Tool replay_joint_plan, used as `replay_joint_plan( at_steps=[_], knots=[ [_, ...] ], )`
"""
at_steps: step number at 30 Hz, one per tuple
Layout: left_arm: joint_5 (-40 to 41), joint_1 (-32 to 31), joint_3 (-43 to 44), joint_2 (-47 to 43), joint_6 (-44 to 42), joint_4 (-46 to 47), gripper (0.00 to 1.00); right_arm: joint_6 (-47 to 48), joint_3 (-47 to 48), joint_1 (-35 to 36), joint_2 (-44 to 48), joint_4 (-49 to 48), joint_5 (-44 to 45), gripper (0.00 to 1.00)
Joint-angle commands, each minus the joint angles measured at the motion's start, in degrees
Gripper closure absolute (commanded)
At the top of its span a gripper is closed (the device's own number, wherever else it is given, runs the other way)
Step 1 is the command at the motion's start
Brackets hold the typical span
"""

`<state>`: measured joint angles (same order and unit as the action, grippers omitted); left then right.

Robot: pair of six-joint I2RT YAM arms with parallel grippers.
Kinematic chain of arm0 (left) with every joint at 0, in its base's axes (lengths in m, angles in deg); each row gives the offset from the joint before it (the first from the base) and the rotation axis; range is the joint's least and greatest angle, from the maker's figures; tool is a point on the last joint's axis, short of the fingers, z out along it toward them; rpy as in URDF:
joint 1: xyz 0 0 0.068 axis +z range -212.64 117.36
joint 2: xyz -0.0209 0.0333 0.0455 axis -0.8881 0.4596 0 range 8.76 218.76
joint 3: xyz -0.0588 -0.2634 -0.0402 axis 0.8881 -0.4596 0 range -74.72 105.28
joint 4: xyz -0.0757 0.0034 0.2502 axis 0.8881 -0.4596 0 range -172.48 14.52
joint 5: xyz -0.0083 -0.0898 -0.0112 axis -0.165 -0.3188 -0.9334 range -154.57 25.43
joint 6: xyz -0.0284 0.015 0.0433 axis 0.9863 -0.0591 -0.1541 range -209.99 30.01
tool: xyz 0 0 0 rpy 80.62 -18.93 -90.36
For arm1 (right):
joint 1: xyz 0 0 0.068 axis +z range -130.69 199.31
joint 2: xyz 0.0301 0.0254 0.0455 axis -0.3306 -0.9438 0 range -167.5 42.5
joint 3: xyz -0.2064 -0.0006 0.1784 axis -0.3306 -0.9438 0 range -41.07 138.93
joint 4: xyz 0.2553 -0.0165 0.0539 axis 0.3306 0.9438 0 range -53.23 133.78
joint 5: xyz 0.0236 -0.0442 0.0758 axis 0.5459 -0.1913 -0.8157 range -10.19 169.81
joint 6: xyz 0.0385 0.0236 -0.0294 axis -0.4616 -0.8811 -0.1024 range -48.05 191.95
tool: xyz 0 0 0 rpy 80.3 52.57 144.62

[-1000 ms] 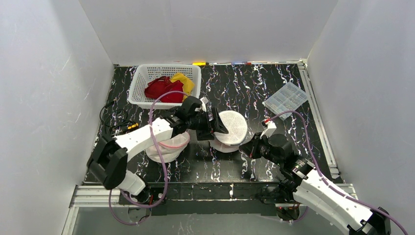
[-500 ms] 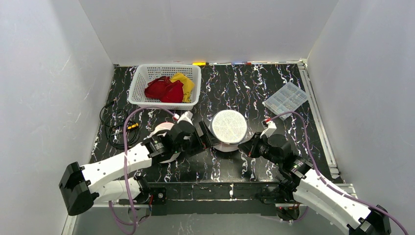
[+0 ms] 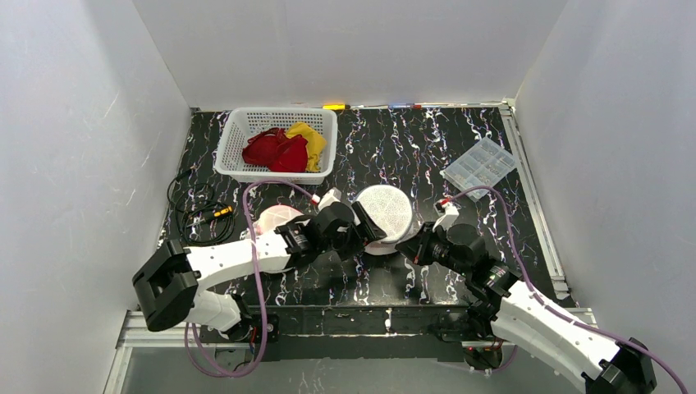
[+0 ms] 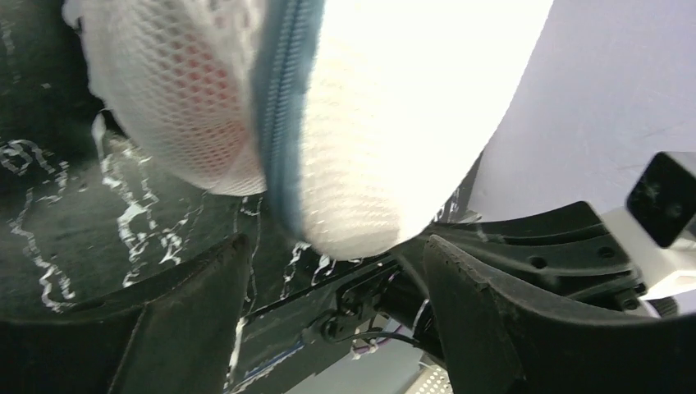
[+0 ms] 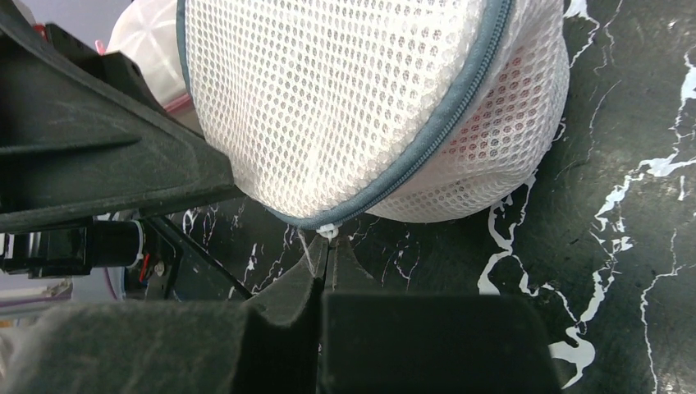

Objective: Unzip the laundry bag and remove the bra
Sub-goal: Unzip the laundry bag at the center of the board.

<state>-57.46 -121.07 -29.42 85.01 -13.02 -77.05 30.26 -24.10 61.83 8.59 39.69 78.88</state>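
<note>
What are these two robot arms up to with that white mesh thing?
They are working on a mesh laundry bag on the table. The right hand is pinched shut on the zip pull at the bag's edge. The left hand is open, a finger on either side of the bag. The zip looks closed, with something pink inside.

My left gripper [image 3: 371,232], jaws spread, and my right gripper [image 3: 404,245], pinching the zipper pull [image 5: 328,231], are crowding the near side of the laundry bag [image 3: 387,208]. Basket [image 3: 228,146] is blocking the far-left corner; cable coil [image 3: 190,215] is cluttering the left edge; clear box [image 3: 480,164] is sitting by the right edge. Far-centre table [image 3: 410,144] is lying open.
</note>
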Motion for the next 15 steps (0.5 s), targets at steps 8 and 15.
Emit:
replay_joint_plan(
  at_steps=[8, 15],
  knots=[
    [2.35, -0.37, 4.48, 4.28, 0.99, -1.34, 0.39, 2.00, 1.28, 0.55, -0.77, -2.45, -3.83, 0.99],
    [6.39, -0.29, 5.34, 3.82, 0.21, -4.54, 0.59, 3.16, 1.39, 0.99, -0.34, -2.14, -4.66, 0.99]
  ],
)
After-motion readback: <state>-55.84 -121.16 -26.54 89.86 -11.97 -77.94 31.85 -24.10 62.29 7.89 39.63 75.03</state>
